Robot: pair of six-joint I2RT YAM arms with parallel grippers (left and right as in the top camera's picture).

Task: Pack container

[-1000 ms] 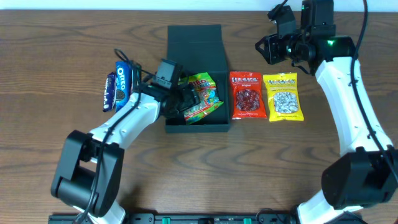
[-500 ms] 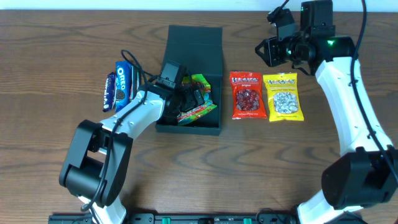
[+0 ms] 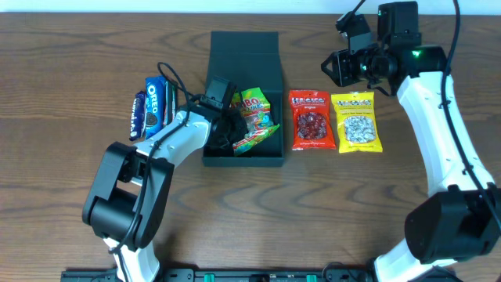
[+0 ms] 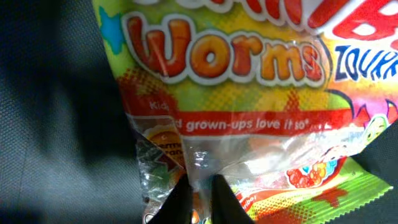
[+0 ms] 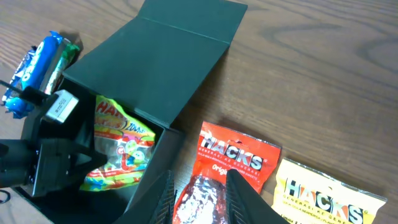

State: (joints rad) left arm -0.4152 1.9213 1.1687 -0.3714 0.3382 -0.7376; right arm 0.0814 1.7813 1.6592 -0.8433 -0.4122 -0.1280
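Note:
The container [image 3: 243,160], a dark teal-green box, stands open at the table's middle with its lid [image 3: 245,51] laid back. Inside it, a colourful gummy worms packet [image 3: 254,117] leans against the right wall. My left gripper [image 3: 233,130] reaches into the box from the left. In the left wrist view its tips [image 4: 200,190] are shut on the clear lower part of the gummy worms packet [image 4: 236,81]. My right gripper [image 3: 337,66] hangs in the air at the back right. In the right wrist view it [image 5: 200,193] is open and empty above a red Hacks packet [image 5: 239,155].
The red Hacks packet [image 3: 312,119] and a yellow Hacks packet [image 3: 356,121] lie side by side right of the box. An Oreo pack [image 3: 158,106] and a dark packet [image 3: 139,116] lie left of it, beside my left arm.
My left gripper has gone from open to shut on the gummy worms packet. The box slid a little left, then partly back. The right arm has stayed in place.

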